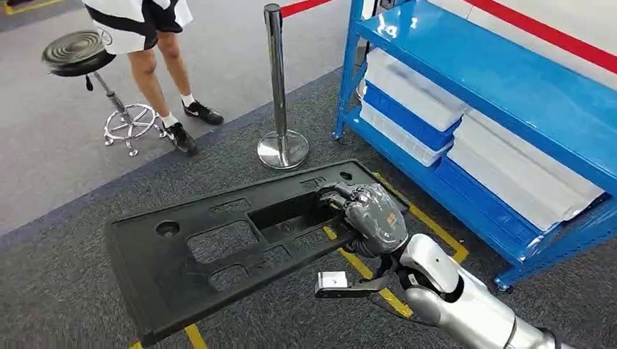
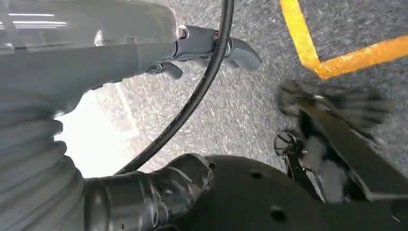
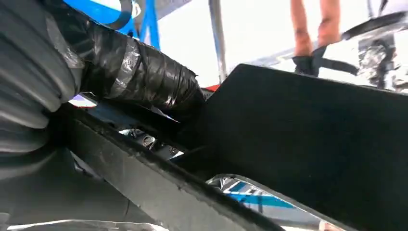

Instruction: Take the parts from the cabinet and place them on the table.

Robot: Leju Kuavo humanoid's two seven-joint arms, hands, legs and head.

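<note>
Right hand [image 1: 371, 218] gripping black panel [image 1: 218, 247] – no legible markings

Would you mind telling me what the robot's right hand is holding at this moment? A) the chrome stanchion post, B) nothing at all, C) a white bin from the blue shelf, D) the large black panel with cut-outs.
D: in the head view the right hand has its fingers hooked into a cut-out of the black panel, which it grips near the blue shelf.
</note>
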